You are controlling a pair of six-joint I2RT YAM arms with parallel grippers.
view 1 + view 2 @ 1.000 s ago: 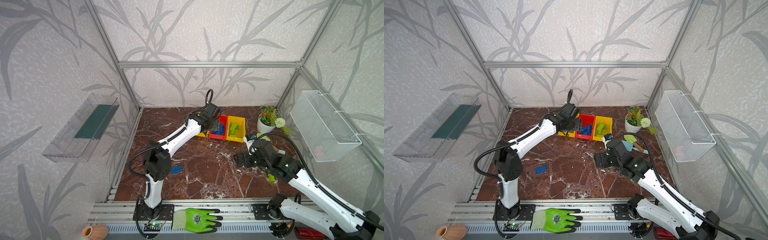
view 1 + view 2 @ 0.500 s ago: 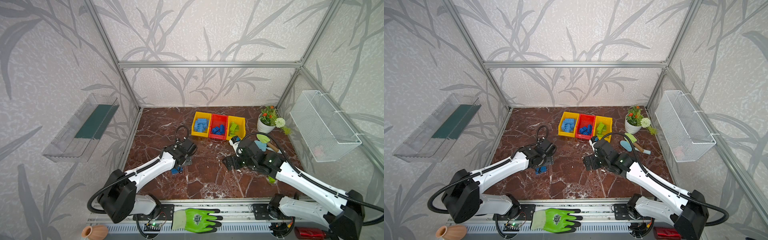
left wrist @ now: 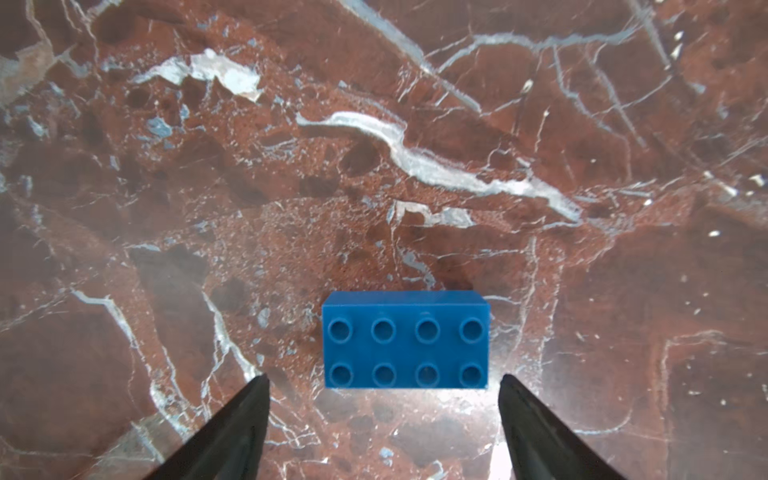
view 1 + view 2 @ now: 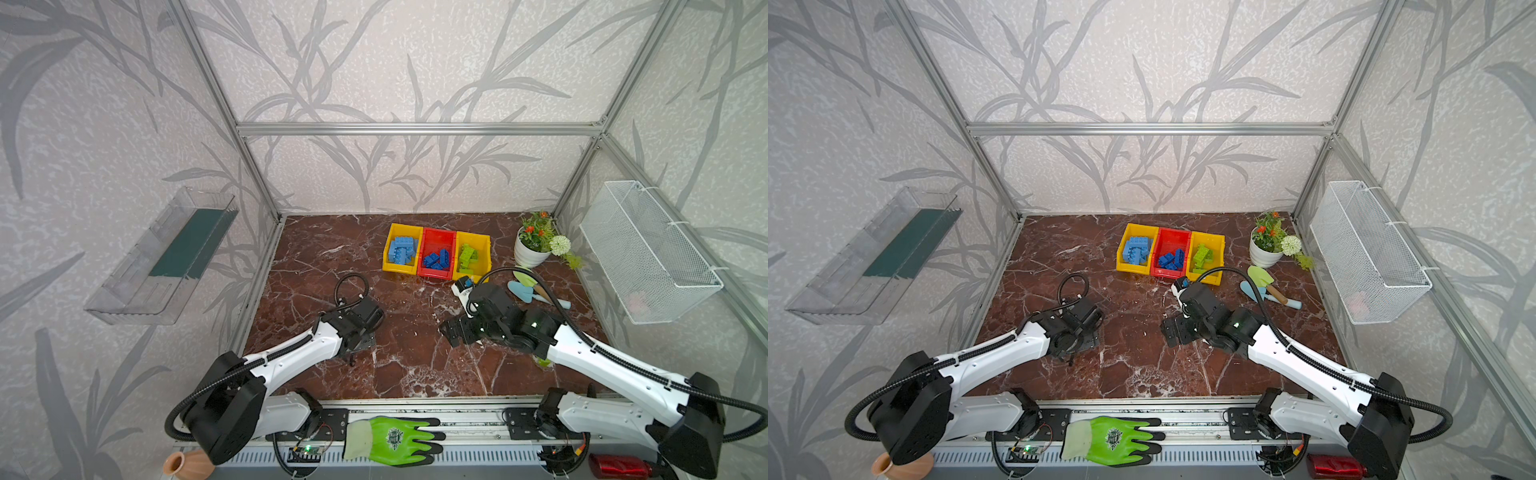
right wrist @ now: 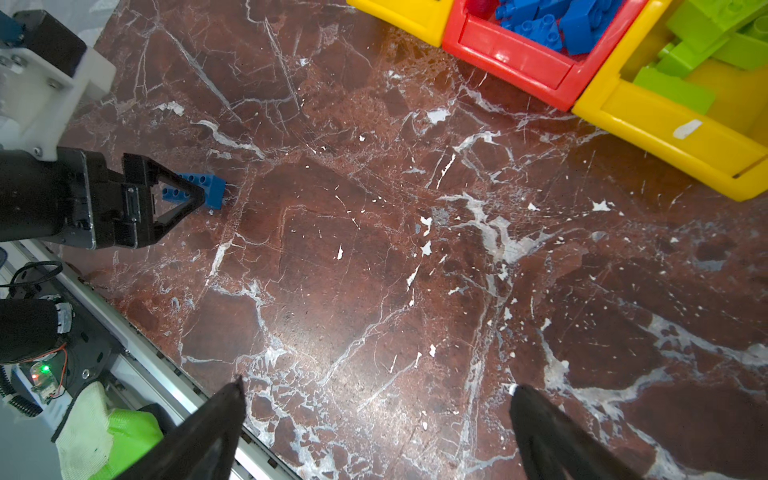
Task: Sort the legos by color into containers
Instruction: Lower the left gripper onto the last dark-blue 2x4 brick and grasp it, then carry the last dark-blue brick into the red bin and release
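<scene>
A darker blue 2x4 lego [image 3: 405, 338] lies studs-up on the marble floor. My left gripper [image 3: 384, 378] hangs over it, open, with a fingertip off each short end and neither touching. In both top views this gripper [image 4: 360, 338] hides the brick. The right wrist view shows the lego [image 5: 208, 189] behind the left fingers [image 5: 174, 199]. My right gripper [image 5: 377, 384] is open over bare floor, also seen in a top view [image 4: 453, 332]. The containers stand at the back: a yellow one [image 4: 388, 266] with light blue legos, a red one [image 4: 434, 272] with darker blue, a yellow one [image 4: 486, 249] with lime green.
A flower pot [image 4: 532, 253] and garden trowels [image 4: 528, 291] sit right of the bins. A white wire basket [image 4: 648, 253] hangs on the right wall and a clear tray [image 4: 166, 257] on the left. A green glove [image 4: 395, 440] lies on the front rail.
My left arm swung from the bins down to the floor brick, now covers it, and its jaws stand wider. My right gripper drifted slightly left and stayed open.
</scene>
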